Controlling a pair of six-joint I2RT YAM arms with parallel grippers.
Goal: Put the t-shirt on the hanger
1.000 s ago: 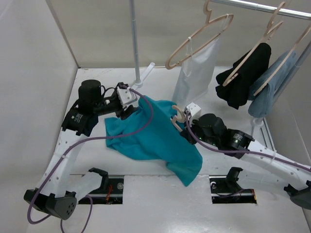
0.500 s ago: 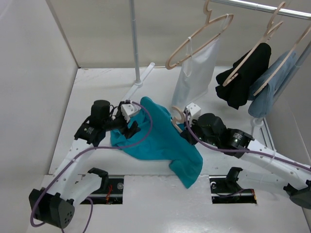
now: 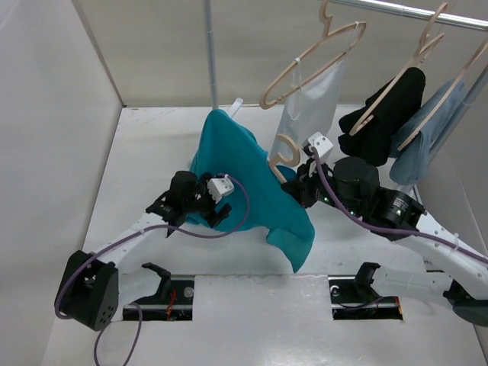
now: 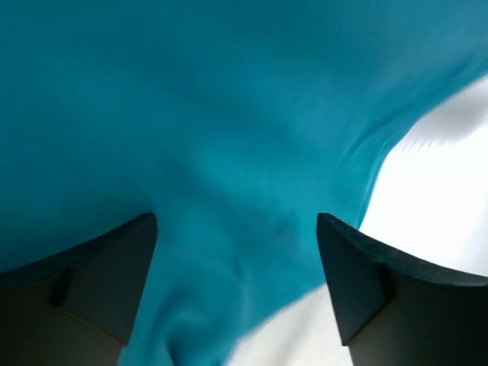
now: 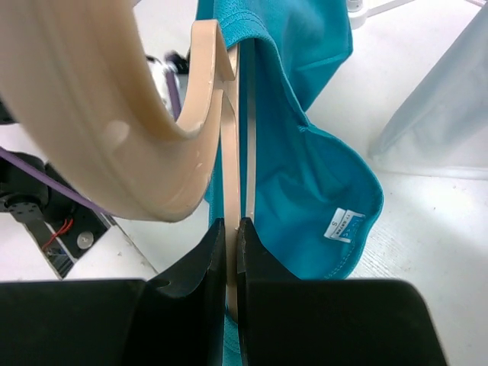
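T-shirt (image 3: 229,156) is showing plain teal, no print; its neck tag (image 5: 341,226) is reading white w/ blue marks. Hanger (image 5: 91,114) is looking pale beige. Bench (image 3: 145,152) is showing white. Sheer white garment (image 3: 305,114), black garment (image 3: 381,130) & lt-blue garment (image 3: 415,156) are hanging behind. Cable (image 3: 191,233) is running purple. Left pincer (image 4: 236,223) & right pincer (image 5: 232,229) are showing black.

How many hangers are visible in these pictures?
4. On the rail: the white garment's hanger, the black garment's hanger, the blue garment's hanger. The fourth hanger is inside the t-shirt, clamped by the right gripper. More could hang outside the view.
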